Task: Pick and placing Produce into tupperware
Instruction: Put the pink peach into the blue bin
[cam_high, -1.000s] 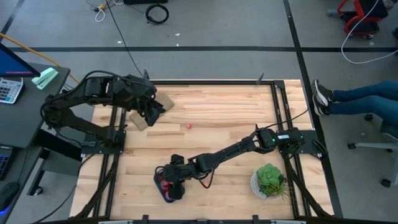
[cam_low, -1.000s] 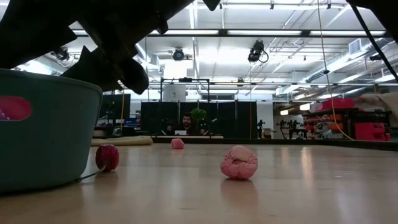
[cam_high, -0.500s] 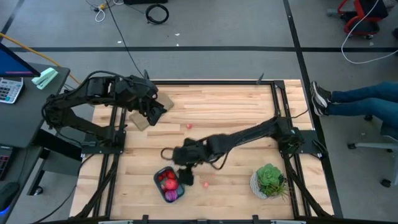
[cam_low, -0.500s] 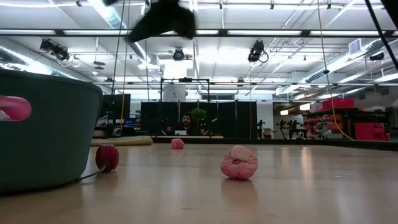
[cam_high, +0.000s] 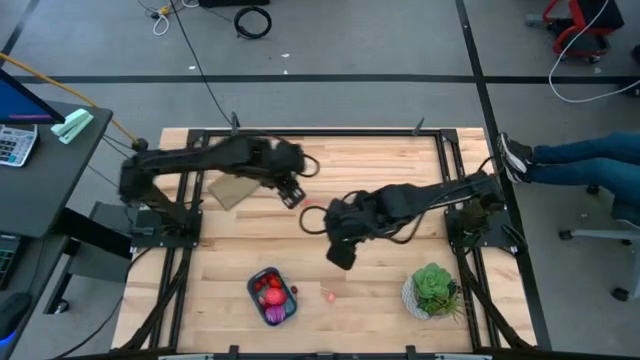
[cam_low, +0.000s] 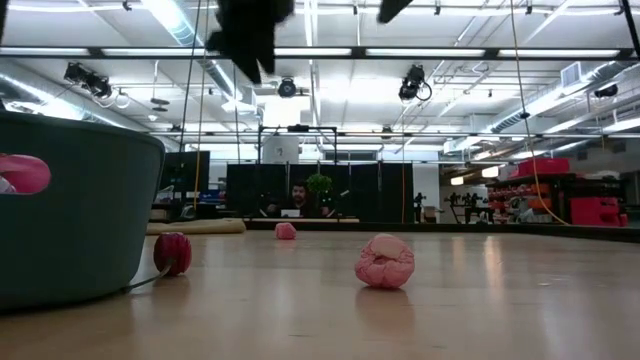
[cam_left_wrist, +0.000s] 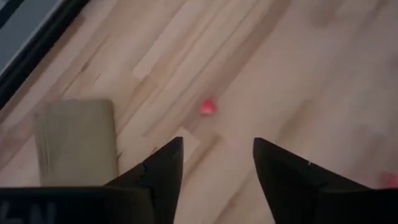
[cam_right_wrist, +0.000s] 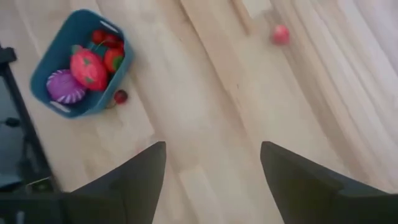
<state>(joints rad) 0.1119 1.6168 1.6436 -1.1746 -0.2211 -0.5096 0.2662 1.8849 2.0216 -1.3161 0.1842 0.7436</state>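
The teal tupperware (cam_high: 270, 297) sits near the table's near edge. It holds red pieces and a magenta-purple one (cam_right_wrist: 65, 85). A dark red cherry (cam_right_wrist: 120, 96) lies on the wood just outside its wall, and a pale pink piece (cam_high: 329, 295) rests to its right. Another small red piece (cam_left_wrist: 208, 107) lies mid-table. My left gripper (cam_left_wrist: 217, 142) hovers open just short of that red piece, above the wood. My right gripper (cam_high: 338, 257) hangs open over the table's middle, high above and to the right of the tupperware (cam_right_wrist: 81, 62).
A flat tan rectangular piece (cam_high: 228, 190) lies under my left arm, toward the far left. A green plant in a white pot (cam_high: 433, 290) stands at the near right corner. Bare wood stretches between the tupperware and the plant. A person's legs (cam_high: 570, 160) show beyond the right edge.
My right gripper has risen from over the tupperware and drawn away toward the table's middle and right, uncovering the produce inside. My left arm has swung out from the far left corner toward the table's middle, ending near the small red piece. The loose pieces have kept their places.
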